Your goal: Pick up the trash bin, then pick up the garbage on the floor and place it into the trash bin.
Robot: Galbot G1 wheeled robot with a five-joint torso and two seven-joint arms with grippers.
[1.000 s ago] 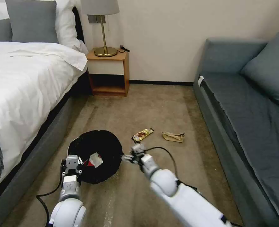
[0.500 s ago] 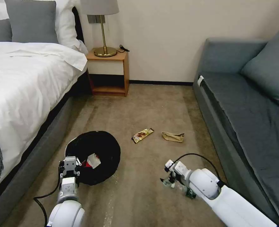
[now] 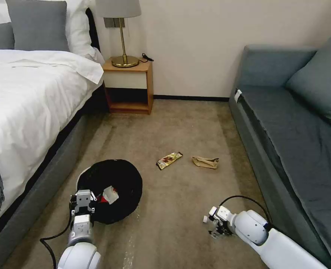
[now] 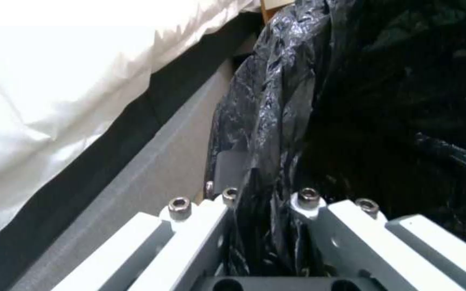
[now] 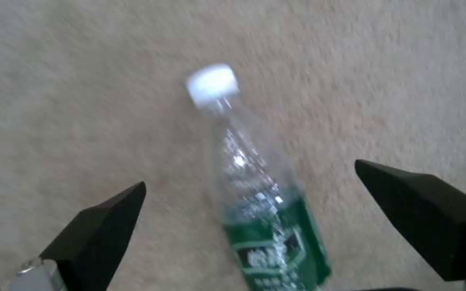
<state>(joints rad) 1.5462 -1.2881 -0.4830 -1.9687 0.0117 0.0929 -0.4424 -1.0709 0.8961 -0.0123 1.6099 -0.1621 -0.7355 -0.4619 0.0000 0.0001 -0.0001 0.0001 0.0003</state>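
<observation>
- Beige bedroom carpet [image 3: 180, 209] lies under your right gripper [image 5: 249, 194]; its fingers are spread wide.
- The clear plastic bottle [image 5: 255, 194] lies between them: you're at the pickup step, so lower and close.
- Your left gripper [image 4: 265, 226] is clamped on the trash bin [image 3: 111, 190] rim.

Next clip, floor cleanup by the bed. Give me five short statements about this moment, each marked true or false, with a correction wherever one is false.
1. The left gripper is shut on the trash bin at its bag-lined rim. True.
2. The right gripper is shut on the plastic bottle. False: its fingers are spread open on either side of the bottle, which lies on the carpet.
3. The snack wrapper and paper bag lie on the carpet. True.
4. The bin holds nothing. False: the red-and-white cup is inside.
5. The bottle has a red label. False: the label is green.
</observation>
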